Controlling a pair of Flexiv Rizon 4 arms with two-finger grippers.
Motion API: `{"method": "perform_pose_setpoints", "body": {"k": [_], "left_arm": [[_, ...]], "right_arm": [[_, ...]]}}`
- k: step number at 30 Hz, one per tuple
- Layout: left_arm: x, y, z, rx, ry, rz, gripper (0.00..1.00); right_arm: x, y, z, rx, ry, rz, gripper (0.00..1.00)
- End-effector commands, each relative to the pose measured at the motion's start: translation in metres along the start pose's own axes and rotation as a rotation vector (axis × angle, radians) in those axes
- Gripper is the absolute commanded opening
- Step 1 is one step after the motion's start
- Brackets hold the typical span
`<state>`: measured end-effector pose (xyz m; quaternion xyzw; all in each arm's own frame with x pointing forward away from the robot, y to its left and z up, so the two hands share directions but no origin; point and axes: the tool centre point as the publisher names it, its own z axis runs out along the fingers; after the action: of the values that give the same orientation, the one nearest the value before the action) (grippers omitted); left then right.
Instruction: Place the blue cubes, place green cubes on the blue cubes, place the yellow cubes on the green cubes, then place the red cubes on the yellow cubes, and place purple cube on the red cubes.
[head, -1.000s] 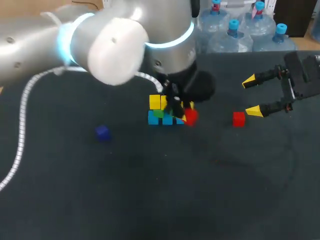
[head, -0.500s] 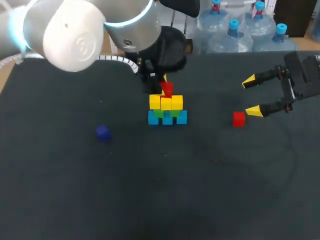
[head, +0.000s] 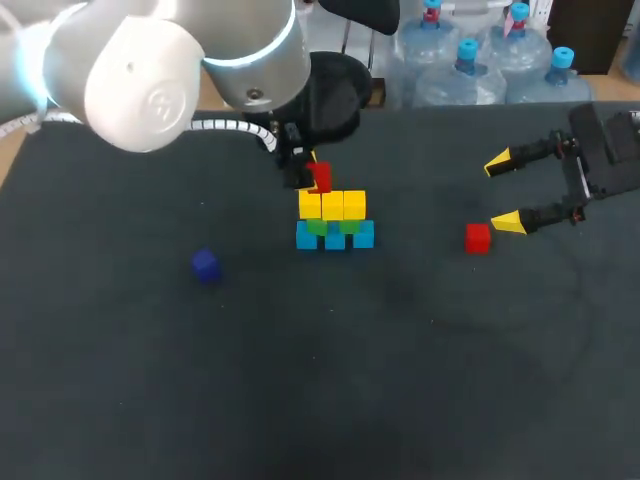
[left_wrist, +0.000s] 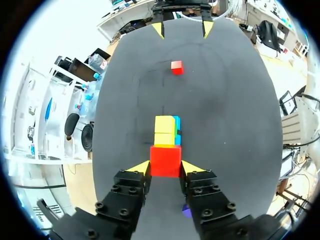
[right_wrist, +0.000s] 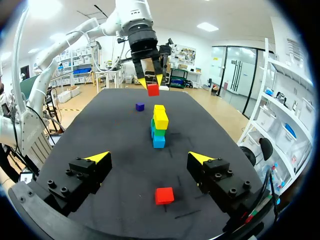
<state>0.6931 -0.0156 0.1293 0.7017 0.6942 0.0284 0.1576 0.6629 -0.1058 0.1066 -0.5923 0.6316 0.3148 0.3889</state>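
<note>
Left gripper (left_wrist: 165, 167): fingers narrow, clamped on two opposite faces of the held red cube (left_wrist: 165, 159). The cube is off the tabletop (head: 330, 380) and level in the grip. The stack stands mid-tabletop, somewhat toward the far edge: three blue cubes (head: 335, 239) in a row, green cubes (head: 317, 227) on them, three yellow cubes (head: 332, 206) on top. The row's long axis runs parallel to the far edge. Key relation: the held red cube hangs above the yellow row at its left end, apart from it and not touching. The right wrist view shows clear air between cube and yellow top. The left wrist view looks along the row, with the stack in line just ahead of the fingers, so the fingers appear to grip across the row axis. Judgement: the remaining move is mainly downward, with a small shift along the row. Right gripper (head: 503, 192): fingers wide, holding nothing, near the right edge. The loose red cube (head: 478, 238) lies just beside its nearer fingertip, so the right arm is the nearer one for it. The purple cube (head: 206, 265) sits alone toward the left edge, well apart from the stack. No legible print on cubes or fingers.
</note>
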Motion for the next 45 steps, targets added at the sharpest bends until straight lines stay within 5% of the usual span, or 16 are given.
{"method": "perform_pose_setpoints", "body": {"k": [1, 45], "left_arm": [[-0.005, 0.01, 0.004, 0.031, 0.008, 0.008, 0.0], [-0.001, 0.013, 0.034, 0.121, 0.06, 0.041, 0.0]], "right_arm": [[0.0, 0.0, 0.0, 0.001, -0.001, -0.001, 1.0], [0.0, 0.0, 0.0, 0.001, -0.001, -0.001, 1.0]]}}
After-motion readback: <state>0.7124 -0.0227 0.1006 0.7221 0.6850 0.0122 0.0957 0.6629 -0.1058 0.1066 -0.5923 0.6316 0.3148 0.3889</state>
